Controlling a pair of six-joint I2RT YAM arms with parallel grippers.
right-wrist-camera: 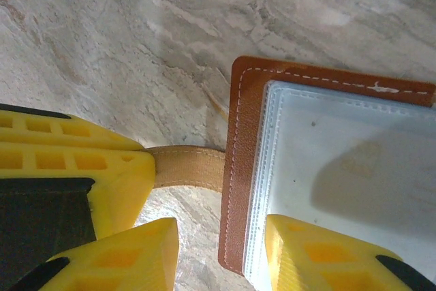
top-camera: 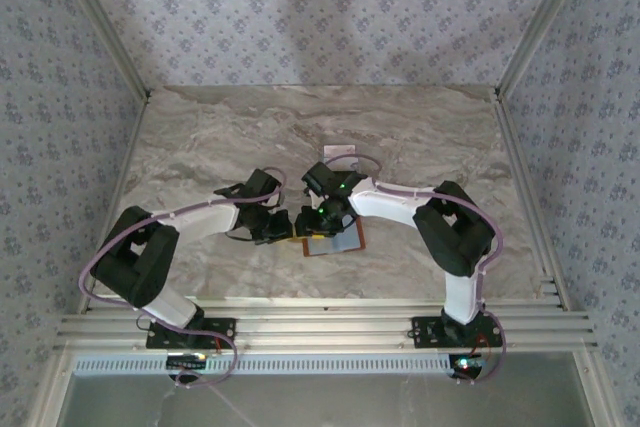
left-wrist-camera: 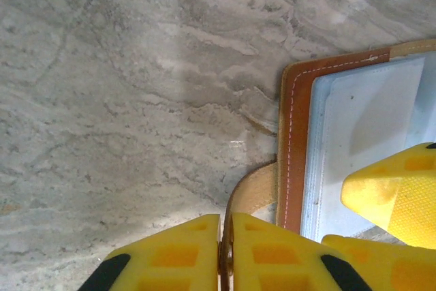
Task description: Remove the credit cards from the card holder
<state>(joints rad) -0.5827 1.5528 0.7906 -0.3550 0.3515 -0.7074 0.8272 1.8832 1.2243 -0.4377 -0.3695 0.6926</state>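
The card holder (top-camera: 335, 242) lies open on the marble table, tan-brown leather with a pale grey lining (right-wrist-camera: 340, 148). Its thin tab (left-wrist-camera: 253, 192) curves out from the edge and is pinched between my left gripper's (left-wrist-camera: 221, 226) shut yellow fingers. My right gripper (right-wrist-camera: 221, 230) is open and straddles the holder's near corner. One of its fingers (right-wrist-camera: 327, 257) rests on the lining and the other (right-wrist-camera: 122, 257) is over bare table, beside the leather edge (right-wrist-camera: 242, 168). The credit cards are hidden; I cannot tell them apart from the lining.
Both arms meet at the table's middle (top-camera: 300, 217), their grippers close together. A small pale object (top-camera: 340, 150) lies just behind the right arm. Patterned walls enclose the table on three sides. Bare marble (left-wrist-camera: 102, 100) stretches left of the holder.
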